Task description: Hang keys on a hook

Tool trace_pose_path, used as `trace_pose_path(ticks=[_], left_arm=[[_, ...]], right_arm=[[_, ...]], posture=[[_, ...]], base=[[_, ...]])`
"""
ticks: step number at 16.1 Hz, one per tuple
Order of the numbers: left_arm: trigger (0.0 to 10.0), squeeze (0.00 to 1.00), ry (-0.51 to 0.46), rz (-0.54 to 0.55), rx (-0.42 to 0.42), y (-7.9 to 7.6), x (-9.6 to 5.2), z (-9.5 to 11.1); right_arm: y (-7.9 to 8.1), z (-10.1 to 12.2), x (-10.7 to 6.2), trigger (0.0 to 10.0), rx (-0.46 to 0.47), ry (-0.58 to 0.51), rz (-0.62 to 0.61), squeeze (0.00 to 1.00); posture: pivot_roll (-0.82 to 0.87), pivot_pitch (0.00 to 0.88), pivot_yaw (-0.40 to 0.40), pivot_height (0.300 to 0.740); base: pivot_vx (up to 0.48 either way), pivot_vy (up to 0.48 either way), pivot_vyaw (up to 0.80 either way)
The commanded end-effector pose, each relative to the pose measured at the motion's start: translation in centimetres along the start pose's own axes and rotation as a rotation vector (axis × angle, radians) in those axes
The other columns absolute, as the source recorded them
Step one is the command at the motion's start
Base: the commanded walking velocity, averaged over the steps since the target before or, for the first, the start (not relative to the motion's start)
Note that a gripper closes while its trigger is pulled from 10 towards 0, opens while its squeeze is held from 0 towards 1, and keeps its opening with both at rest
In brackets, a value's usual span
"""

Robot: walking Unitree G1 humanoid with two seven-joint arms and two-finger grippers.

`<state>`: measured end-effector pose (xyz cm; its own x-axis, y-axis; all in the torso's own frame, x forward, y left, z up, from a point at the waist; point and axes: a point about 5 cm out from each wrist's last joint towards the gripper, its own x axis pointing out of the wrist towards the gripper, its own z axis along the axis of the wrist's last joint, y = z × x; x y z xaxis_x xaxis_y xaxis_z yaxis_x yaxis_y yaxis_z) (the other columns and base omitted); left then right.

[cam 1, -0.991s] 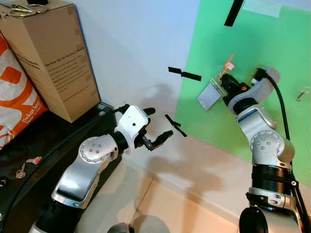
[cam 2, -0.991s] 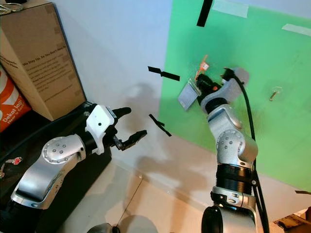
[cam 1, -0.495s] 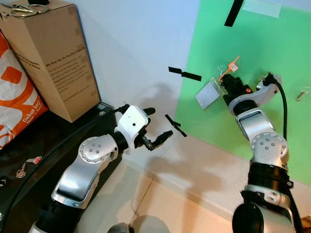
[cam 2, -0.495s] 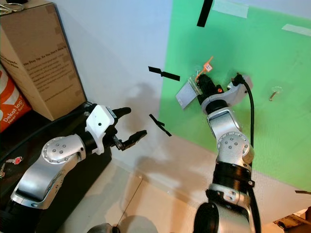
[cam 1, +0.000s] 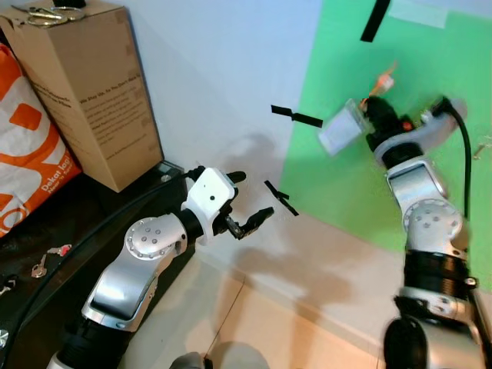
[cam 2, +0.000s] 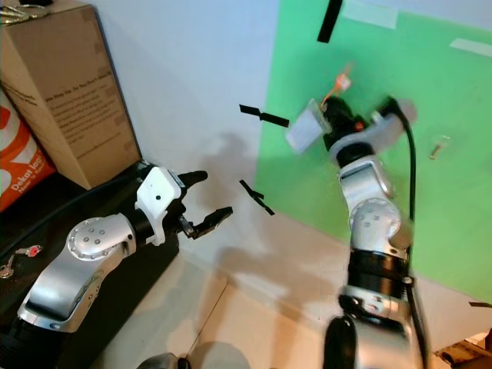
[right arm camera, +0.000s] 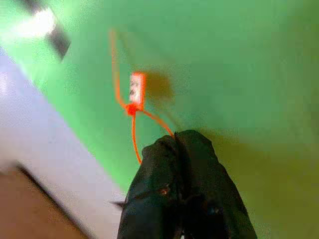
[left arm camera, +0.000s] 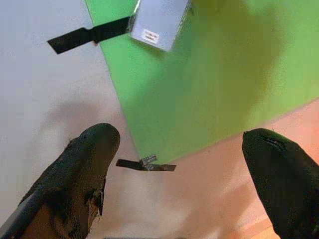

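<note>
Cardboard box [cam 1: 92, 92] and orange bag [cam 1: 31, 146] are left of the green sheet [cam 1: 430, 77].

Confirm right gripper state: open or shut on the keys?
Shut. In the right wrist view the right gripper has its two black fingers pressed together with the orange cord of the keys running out from between them, held against the green panel.

Cardboard box [cam 1: 92, 92], orange bag [cam 1: 31, 154], green sheet [cam 1: 430, 84], black tape [cam 1: 296, 119]

head stereo downward, wrists facing green sheet [cam 1: 361, 192]
</note>
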<state>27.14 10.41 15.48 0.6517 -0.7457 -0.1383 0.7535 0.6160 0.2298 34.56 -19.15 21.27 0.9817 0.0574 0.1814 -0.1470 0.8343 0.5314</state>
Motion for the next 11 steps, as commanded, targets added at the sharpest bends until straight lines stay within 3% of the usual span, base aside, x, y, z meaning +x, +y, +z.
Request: trace_pose_path(ticks=[1,3,8,11], left_arm=[[10.0,0.0,-0.005,0.005,0.011,-0.1,-0.1,0.1],[10.0,0.0,-0.005,0.007,0.012,-0.1,0.0,0.1],[10.0,0.0,-0.003,0.011,0.014,-0.2,0.0,0.1],[10.0,0.0,0.001,0.014,0.014,-0.1,-0.2,0.0]], right_arm=[[0.5,1.4,-0.1,10.0,-0.108,-0.07,0.004,0.0],[1.0,1.2,-0.2,10.0,-0.279,-0.062,0.007,0.0],[1.7,1.5,-1.3,10.0,-0.28,-0.09,0.062,0.0],[1.6,0.5,-3.2,10.0,-0.409,0.043,0.137,0.0]], posture=[[-0.04,0.0,-0.048,0.74],[-0.04,0.0,-0.048,0.74],[-0.04,0.0,-0.053,0.74],[-0.04,0.0,-0.057,0.74]], base=[[0.0,0.0,0.0],[0.0,0.0,0.0],[0.0,0.0,0.0],[0.0,0.0,0.0]])
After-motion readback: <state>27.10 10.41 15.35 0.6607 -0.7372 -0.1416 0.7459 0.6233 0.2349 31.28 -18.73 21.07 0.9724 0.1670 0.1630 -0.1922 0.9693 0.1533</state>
